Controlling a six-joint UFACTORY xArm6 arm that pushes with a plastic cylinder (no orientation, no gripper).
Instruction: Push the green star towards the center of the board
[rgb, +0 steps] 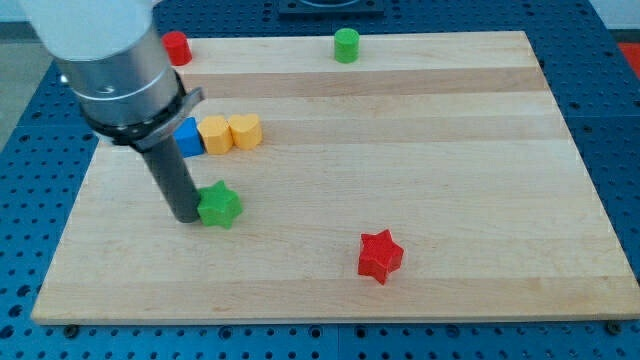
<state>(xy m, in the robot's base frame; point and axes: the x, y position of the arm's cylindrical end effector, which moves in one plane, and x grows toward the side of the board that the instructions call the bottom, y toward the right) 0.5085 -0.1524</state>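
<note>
The green star (220, 205) lies on the wooden board (400, 160), left of the board's middle and a little below it. My tip (187, 216) touches the star's left side. The arm's grey body rises from the rod toward the view's top left and hides part of the block row behind it.
A row of blocks sits above the star: a blue block (187, 137) partly hidden by the arm, a yellow block (214, 134) and a yellow heart (245, 130). A red cylinder (178, 48) and a green cylinder (346, 45) stand near the top edge. A red star (380, 256) lies at the lower right.
</note>
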